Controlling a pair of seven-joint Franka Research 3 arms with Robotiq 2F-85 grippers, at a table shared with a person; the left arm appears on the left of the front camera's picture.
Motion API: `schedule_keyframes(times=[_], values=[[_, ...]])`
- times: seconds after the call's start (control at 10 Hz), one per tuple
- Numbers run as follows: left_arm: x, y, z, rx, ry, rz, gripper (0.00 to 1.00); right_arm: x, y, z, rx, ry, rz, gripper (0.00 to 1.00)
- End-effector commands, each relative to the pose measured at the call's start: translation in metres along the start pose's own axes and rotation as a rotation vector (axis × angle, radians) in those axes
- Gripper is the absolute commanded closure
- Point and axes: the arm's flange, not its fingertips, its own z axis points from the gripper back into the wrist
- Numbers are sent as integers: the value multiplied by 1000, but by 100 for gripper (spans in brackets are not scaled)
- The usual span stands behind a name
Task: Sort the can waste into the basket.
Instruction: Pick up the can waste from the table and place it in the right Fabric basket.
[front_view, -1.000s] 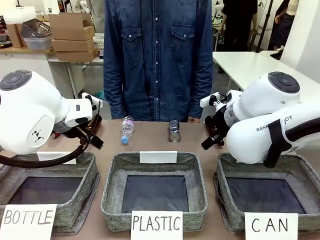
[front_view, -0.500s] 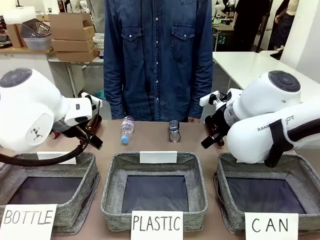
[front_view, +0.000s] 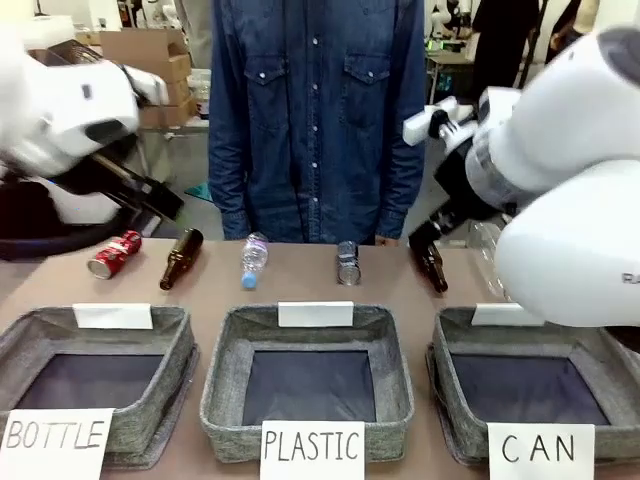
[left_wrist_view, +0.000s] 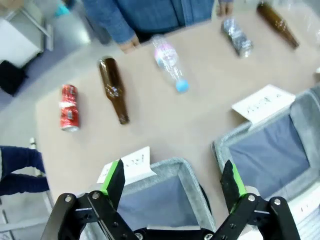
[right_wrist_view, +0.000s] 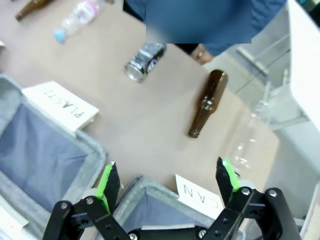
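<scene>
Brown table (front_view: 300, 288): waste lies in 1 row at the far edge, 3 signed baskets nearside, likely to ease sorting. Red can (front_view: 114, 254) far left, dark can (front_view: 347, 263) centre. CAN basket (front_view: 460, 430) right, no can inside. Left gripper (left_wrist_view: 172, 177) and right gripper (right_wrist_view: 166, 175) hover high, jaws wide, empty.

Left gripper (left_wrist_view: 172, 186) hangs with its jaws wide apart above a grey basket (left_wrist_view: 187, 172). A second basket (left_wrist_view: 305, 112) is beside it, with a white card (left_wrist_view: 262, 102) on its rim. Along the person's edge of the table (left_wrist_view: 165, 125), all lying flat and well apart: red can (left_wrist_view: 68, 107), brown bottle (left_wrist_view: 113, 90), plastic bottle (left_wrist_view: 170, 64), dark can (left_wrist_view: 237, 36), second brown bottle (left_wrist_view: 277, 24).
</scene>
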Motion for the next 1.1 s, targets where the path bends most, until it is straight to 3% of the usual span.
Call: schedule_keyframes(times=[0.0, 0.1, 0.2, 0.3, 0.5, 0.6, 0.8, 1.0], values=[[-3, 8, -25, -54, 55, -10, 0, -2, -8, -23, 25, 22, -4, 0], [-3, 8, -25, -54, 55, -10, 0, 0, 0, 0, 0, 0, 0, 0], [0, -2, 3, 15, -4, 2, 0, -2, -2, -7, 32, 54, -56, 0], [-1, 14, 11, -280, 55, 87, 0, -8, -13, 5, 178, -56, -229, 0], [-26, 60, 39, -709, -41, 230, 0, -33, -44, 42, 518, -193, -605, 0], [-44, 85, 48, -892, -158, 325, 0, -49, -60, 56, 601, -236, -759, 0], [-90, 128, 42, -1065, -415, 575, 0, -83, -91, 70, 730, -374, -977, 0], [-124, 146, 26, -1098, -517, 707, 0, -107, -113, 67, 766, -420, -1088, 0]])
